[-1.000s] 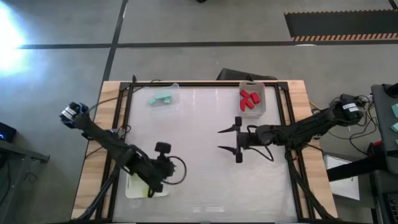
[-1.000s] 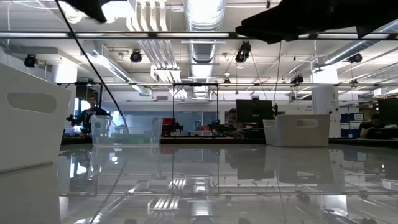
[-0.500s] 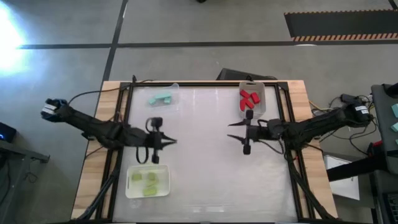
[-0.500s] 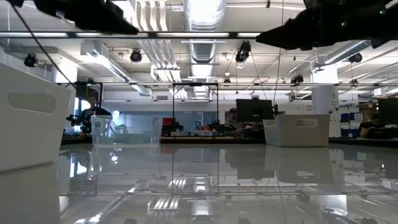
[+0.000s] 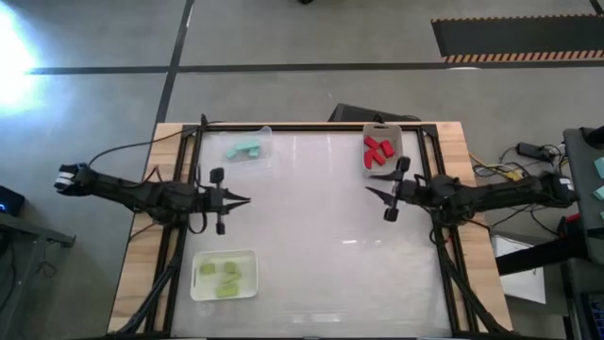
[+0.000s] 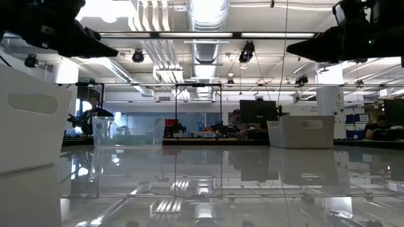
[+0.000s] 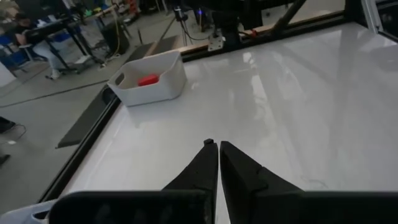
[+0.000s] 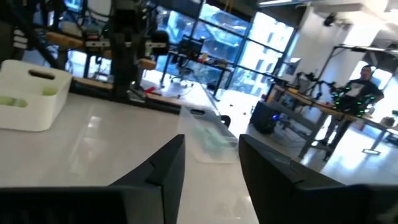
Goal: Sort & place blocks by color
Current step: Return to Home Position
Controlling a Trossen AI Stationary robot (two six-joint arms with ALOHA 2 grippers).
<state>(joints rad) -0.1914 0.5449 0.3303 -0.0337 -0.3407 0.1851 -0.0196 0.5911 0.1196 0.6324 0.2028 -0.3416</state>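
Observation:
Red blocks (image 5: pixel 377 150) lie in a white tray (image 5: pixel 398 161) at the far right. Light teal blocks (image 5: pixel 246 149) lie in a clear tray (image 5: pixel 266 154) at the far left. Yellow-green blocks (image 5: pixel 225 277) lie in a white tray (image 5: pixel 247 257) at the near left. My left gripper (image 5: pixel 247 199) hovers over the table's left half, shut and empty, fingers (image 7: pixel 214 149) pointing toward the right edge. My right gripper (image 5: pixel 368 191) hovers near the red tray, pointing toward the left edge, its fingers (image 8: pixel 168 163) a little apart with nothing between them.
The white glossy tabletop (image 5: pixel 311 236) lies bare between the two grippers. A black frame rail (image 5: pixel 429 161) runs round the table. In the low view the trays (image 6: pixel 303 131) stand at the table's sides, with both arms overhead. People sit in the room behind.
My left gripper has risen from over the yellow-green tray and gone toward the far edge, then a little toward the left edge. My right gripper has drawn back toward the right and far edges, and its widely spread fingers have closed to a narrow gap.

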